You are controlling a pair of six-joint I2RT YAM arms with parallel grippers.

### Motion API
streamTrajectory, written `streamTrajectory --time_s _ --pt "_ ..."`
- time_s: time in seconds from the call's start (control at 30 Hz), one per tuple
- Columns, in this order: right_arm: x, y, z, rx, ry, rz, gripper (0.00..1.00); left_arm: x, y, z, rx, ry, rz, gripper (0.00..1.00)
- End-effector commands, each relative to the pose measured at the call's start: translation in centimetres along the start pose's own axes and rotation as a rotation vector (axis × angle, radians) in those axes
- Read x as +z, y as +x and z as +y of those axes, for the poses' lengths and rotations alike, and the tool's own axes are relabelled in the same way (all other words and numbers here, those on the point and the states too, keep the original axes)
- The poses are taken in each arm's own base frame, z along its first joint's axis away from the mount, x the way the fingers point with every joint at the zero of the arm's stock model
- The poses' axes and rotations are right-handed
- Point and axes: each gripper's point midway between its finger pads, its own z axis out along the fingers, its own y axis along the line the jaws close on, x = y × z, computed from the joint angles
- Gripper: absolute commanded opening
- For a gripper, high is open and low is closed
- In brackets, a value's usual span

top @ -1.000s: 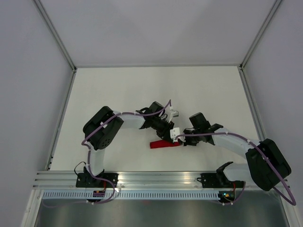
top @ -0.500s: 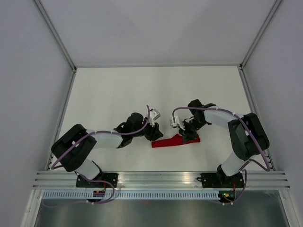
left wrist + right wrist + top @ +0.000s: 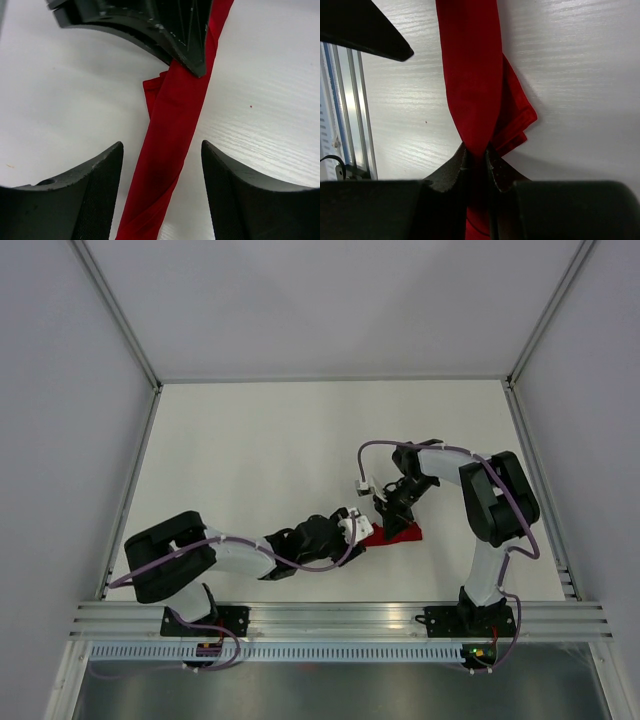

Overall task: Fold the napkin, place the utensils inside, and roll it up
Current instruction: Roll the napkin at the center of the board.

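The left claw [image 3: 161,150] stands wide, one dark finger on each side of the napkin [image 3: 175,115]. As far as its own wrist view shows, neither finger touches the cloth. The napkin runs lengthwise straight through the gap between them as a narrow, tight red roll lying flat on the pale desk [image 3: 270,100]. Just ahead of the left claw, the right claw [image 3: 476,152] is drawn narrow and pinches that roll partway along between its tips. A loose corner of cloth sticks out sideways from the roll just short of the pinch. The napkin looks thin, soft and light, so I judge it will sag, twist or spring open wherever nothing presses on it, and a grip on one layer alone would likely peel that layer off. The safer hold is across the whole thickness of the roll, near its middle or at the end nearer the left claw, closing squarely so the layers stay stacked. The loose corner is the likeliest place for unrolling to start and probably wants tucking under. No utensils show in any view. They may lie wrapped inside the roll, but the cloth hides its core and I cannot tell. If they are in there, they would stiffen the roll along its length and could slide out of an open end if it is tilted.
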Motion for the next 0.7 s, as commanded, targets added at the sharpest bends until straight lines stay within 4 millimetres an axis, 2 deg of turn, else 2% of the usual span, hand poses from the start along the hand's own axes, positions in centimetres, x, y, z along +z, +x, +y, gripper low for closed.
streamTrajectory --time_s 0.0,0.07,0.1,0.13,0.17,0.2,0.4,0.47,0.57,0.6,0.67 --pt "0.9 1.1 -1.4 -0.027 -0.002 0.039 0.12 1.4 -2.1 0.5 0.216 -0.059 -0.033 0.69" --pt "1.0 1.2 -1.6 -0.017 -0.006 0.043 0.12 1.9 -1.3 0.2 0.273 -0.069 -0.005 0.71" --pt "1.0 1.2 -1.7 -0.015 -0.007 0.044 0.12 2.3 -1.5 0.0 0.33 -0.073 -0.006 0.8" --pt "1.0 1.2 -1.8 -0.01 -0.01 0.047 0.12 2.5 -1.7 0.4 0.364 -0.106 -0.011 0.81" --pt "1.1 1.3 -1.8 -0.008 -0.014 0.049 0.12 2.9 -0.8 0.4 0.403 -0.112 0.015 0.81" --pt "1.2 1.3 -1.9 -0.003 -0.017 0.05 0.12 3.2 -1.2 0.4 0.455 -0.123 0.008 0.81" --pt "1.3 1.5 -2.1 0.005 -0.019 0.059 0.11 4.4 0.7 0.2 0.566 -0.1 0.075 0.78" --pt "1.4 1.7 -2.1 0.007 -0.025 0.063 0.11 4.7 1.6 -0.1 0.585 -0.068 0.117 0.7" --pt "1.4 1.6 -2.1 0.008 -0.032 0.06 0.11 4.8 4.1 -1.1 0.594 0.014 0.205 0.37" --pt "1.4 1.6 -2.1 0.006 -0.033 0.059 0.12 4.9 4.3 -1.6 0.576 0.042 0.21 0.24" --pt "1.4 1.6 -2.1 0.006 -0.034 0.058 0.12 4.8 5.0 -2.1 0.551 0.068 0.24 0.14"
